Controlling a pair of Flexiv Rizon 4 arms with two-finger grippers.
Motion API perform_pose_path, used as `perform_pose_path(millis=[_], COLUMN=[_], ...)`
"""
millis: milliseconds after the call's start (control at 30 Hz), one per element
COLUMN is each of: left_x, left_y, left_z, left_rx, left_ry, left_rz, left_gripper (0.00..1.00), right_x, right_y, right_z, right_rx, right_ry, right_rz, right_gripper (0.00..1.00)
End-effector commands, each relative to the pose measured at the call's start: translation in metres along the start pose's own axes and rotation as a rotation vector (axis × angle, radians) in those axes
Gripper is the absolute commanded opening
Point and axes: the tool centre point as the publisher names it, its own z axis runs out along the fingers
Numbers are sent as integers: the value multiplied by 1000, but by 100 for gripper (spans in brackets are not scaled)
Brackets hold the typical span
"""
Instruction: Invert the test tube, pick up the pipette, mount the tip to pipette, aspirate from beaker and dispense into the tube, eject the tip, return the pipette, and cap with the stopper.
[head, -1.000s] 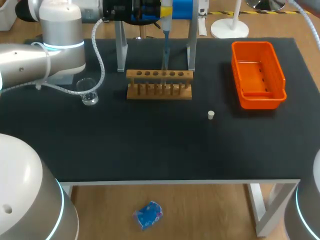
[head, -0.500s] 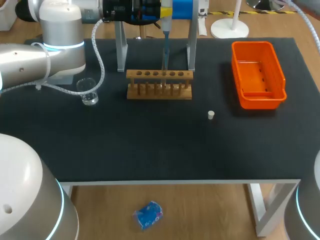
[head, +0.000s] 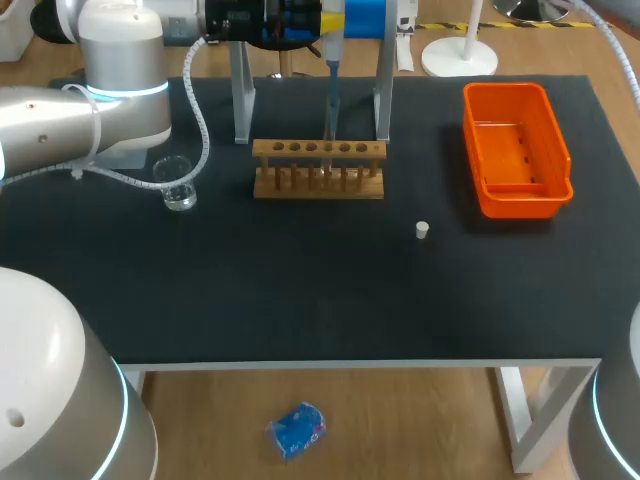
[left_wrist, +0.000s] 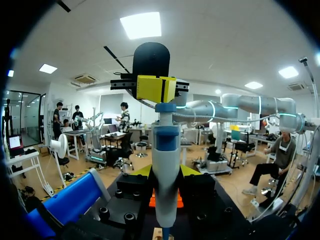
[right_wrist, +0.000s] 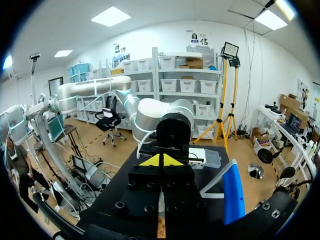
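The left tool (left_wrist: 167, 174) is pinching the body of the pipette (left_wrist: 166, 145). The pipette hangs upright, with its long axis vertical and its thin end pointing straight down below the tool to the wooden rack (head: 318, 170) on the counter (head: 300, 290); the tube itself I cannot make out there. The right tool (left_wrist: 156, 88), with its yellow tips pressed together and holding nothing, sits directly above the left tool at the top button of the pipette, so I judge it is the nearer arm to press down along this same axis for the dispensing.
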Motion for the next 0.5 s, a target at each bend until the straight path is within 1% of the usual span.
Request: perform_pose_path(millis=[33,500], left_x=[1,1], left_y=[-3,-3], left_z=[0,0], left_rx=[0,0], left_ry=[-1,-1], left_rz=[0,0], left_gripper=[0,0], right_x=[0,-1], right_y=[3,16], right_z=[-1,-9], right_rx=[9,12], right_ry=[-1,-17], right_rz=[-6,-36], right_gripper=[0,0])
